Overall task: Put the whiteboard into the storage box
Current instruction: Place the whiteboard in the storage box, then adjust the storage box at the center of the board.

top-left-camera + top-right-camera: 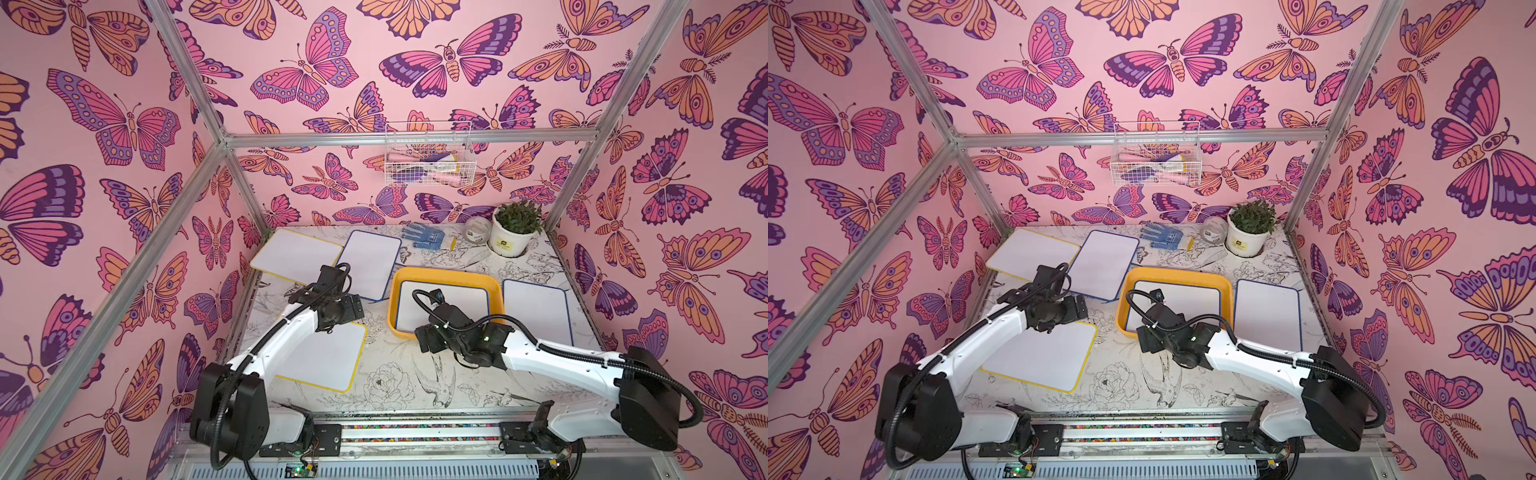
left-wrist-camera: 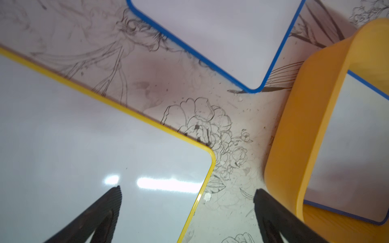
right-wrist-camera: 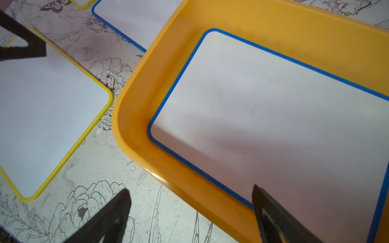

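The yellow-orange storage box sits mid-table, and a blue-rimmed whiteboard lies flat inside it. A yellow-rimmed whiteboard lies on the table at the front left. My left gripper hovers open over that board's corner nearest the box, one finger above the board and one above bare table. My right gripper is open and empty, its jaws straddling the box's near left rim from above.
More whiteboards lie around: a blue-rimmed one and a yellow-rimmed one at the back left, another blue-rimmed one right of the box. A glove, a potted plant and a wall-hung wire basket are at the back.
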